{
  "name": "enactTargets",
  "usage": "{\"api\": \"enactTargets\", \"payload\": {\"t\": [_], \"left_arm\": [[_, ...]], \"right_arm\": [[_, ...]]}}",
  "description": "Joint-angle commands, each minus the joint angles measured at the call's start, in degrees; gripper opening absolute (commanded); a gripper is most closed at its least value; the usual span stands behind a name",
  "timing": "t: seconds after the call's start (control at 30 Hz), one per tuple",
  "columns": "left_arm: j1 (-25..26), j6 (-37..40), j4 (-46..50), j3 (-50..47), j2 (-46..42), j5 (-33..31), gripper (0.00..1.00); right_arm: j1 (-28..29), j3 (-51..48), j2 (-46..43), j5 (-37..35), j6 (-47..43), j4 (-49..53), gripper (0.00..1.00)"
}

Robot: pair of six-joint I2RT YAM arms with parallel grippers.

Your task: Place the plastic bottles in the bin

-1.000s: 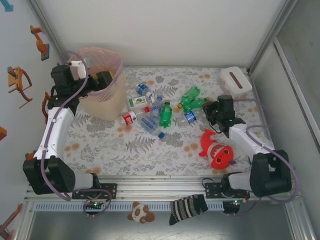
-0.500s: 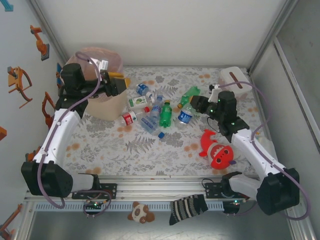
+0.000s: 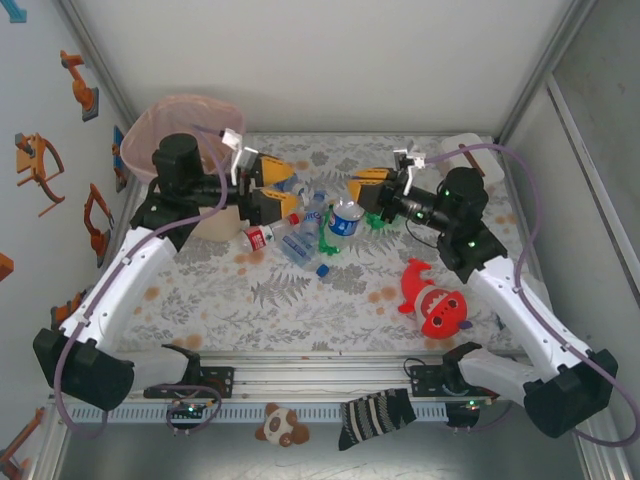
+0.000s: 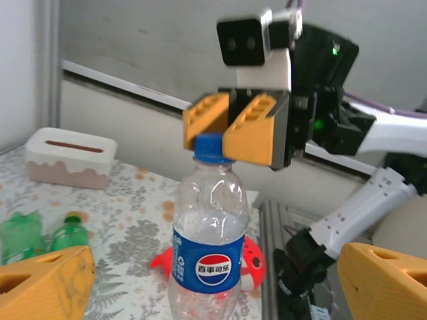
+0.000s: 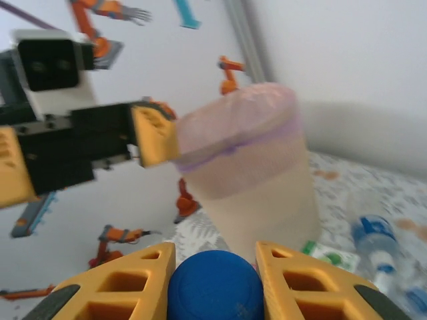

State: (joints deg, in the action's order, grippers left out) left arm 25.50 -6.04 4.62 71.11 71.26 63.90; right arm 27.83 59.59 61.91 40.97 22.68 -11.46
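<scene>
**Right end effector**: clenched on the blue cap of the Pepsi bottle. The right wrist view shows the cap seated between the two orange fingers.

**Pepsi bottle:** held off the table, over its far middle, between the two end effectors. In the left wrist view its long axis is vertical, with the cap up and the base down. The blue label faces the left arm.

**Left end effector**: released, with the fingers spread wide. It faces the held bottle from the left and is clear of it.

**Bin**: upright in the far left corner of the table, mouth up, behind the left arm.

**Remaining bottles**: a loose pile on the table below the two end effectors. Most lie on their sides, with their long axes pointing in different directions. Green bottles are among them.
</scene>
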Motion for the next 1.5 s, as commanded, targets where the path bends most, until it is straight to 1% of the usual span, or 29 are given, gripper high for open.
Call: {"api": "enactTargets", "payload": {"t": [0.0, 0.13, 0.2, 0.33, 0.43, 0.5, 0.67, 0.73, 1.1, 1.23, 1.37, 1.47], "left_arm": [[2.5, 3.8, 1.0, 0.1, -0.1, 1.8, 0.94], [6.0, 4.3, 1.0, 0.2, 1.1, 1.8, 0.95], [8.1, 5.8, 2.2, 0.8, 1.9, 1.7, 0.95], [10.8, 6.6, 3.3, 2.1, 3.6, 1.5, 0.95], [11.9, 8.2, 4.2, 2.5, 4.3, 2.1, 0.93], [12.6, 9.6, 4.7, 2.5, 4.2, 2.6, 0.9], [13.3, 11.7, 5.4, 2.4, 3.7, 3.2, 0.78], [13.4, 12.2, 5.4, 2.4, 3.3, 3.2, 0.74], [13.4, 13.3, 3.1, 1.6, 1.4, 2.9, 0.73], [13.6, 13.4, 2.0, 1.1, 0.5, 2.5, 0.65], [13.6, 13.7, 1.5, 0.8, 0.0, 2.3, 0.63], [13.6, 13.8, 1.5, 0.7, 0.0, 2.3, 0.56]], "right_arm": [[2.4, 3.9, -0.6, 2.6, -3.2, -2.2, 0.14], [5.1, 6.1, -0.5, 2.7, -4.9, -1.7, 0.13], [6.4, 7.6, -0.1, 2.5, -5.6, -1.0, 0.13], [8.3, 9.0, 0.5, 2.2, -6.5, -0.8, 0.12], [9.2, 9.9, 0.6, 1.7, -6.6, -0.5, 0.11], [9.7, 10.4, 0.7, 1.5, -6.6, -0.4, 0.11], [10.5, 11.3, 0.7, 0.8, -6.7, 0.3, 0.1], [10.7, 11.3, 0.7, 0.7, -6.7, 0.5, 0.1], [11.1, 11.3, 1.0, -1.0, -6.4, 2.1, 0.09], [11.2, 11.3, 1.0, -1.1, -6.4, 2.3, 0.09], [11.4, 11.5, 1.0, -1.3, -6.4, 2.4, 0.09], [11.4, 11.7, 1.1, -1.4, -6.5, 2.7, 0.08]]}}
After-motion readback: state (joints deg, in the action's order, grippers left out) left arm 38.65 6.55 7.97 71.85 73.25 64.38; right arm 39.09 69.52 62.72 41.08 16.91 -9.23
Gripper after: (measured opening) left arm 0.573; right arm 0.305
